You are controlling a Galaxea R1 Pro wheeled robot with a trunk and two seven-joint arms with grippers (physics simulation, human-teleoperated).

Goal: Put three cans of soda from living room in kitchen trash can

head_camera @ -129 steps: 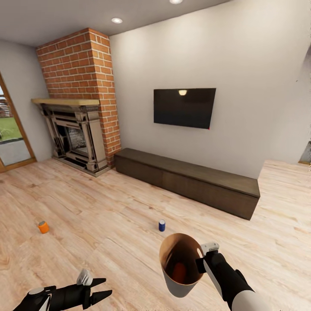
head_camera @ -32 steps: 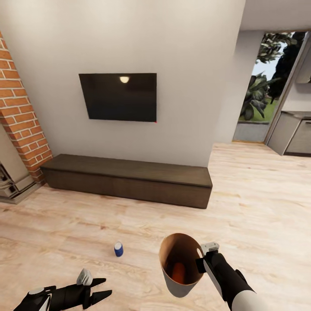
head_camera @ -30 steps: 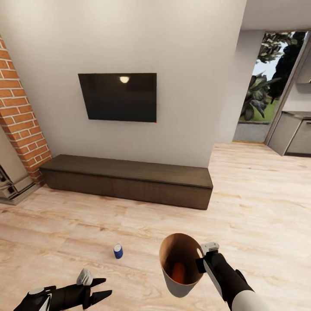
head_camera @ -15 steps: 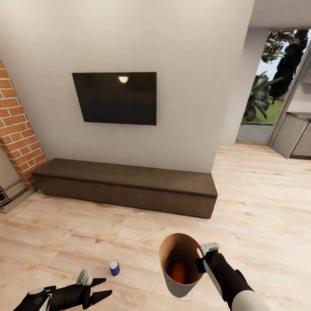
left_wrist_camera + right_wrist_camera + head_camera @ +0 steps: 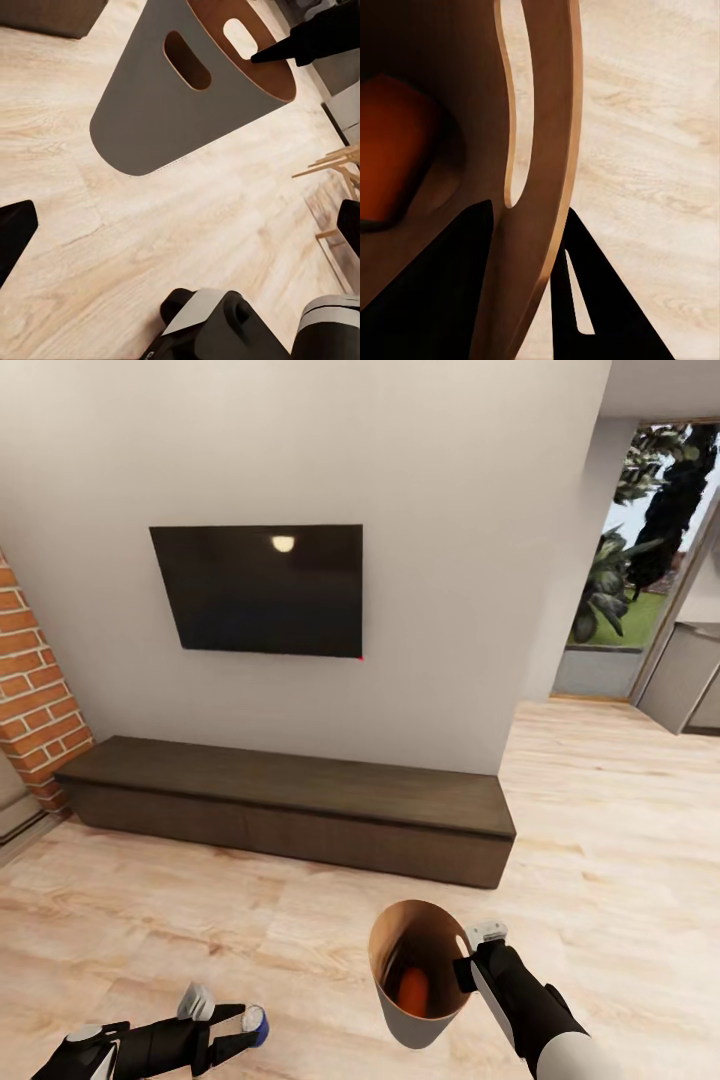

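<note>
Grey bin (image 5: 415, 1015) wall pinched by right pincer (image 5: 466, 958); left pincer (image 5: 236, 1035) spread beside blue can (image 5: 256, 1021).

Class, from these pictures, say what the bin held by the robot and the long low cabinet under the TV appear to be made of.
The round tapered bin: probably plastic or moulded plywood, matte grey outside, smooth tan-brown inside, thin wall with cut-out handle slots. The long low cabinet: apparently dark-stained wood, matte, with faint grain.

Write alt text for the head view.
The right gripper holds a bin by its rim, an orange can inside. The open left gripper is beside a blue can on the wood floor. Behind are a TV and a low cabinet.
</note>
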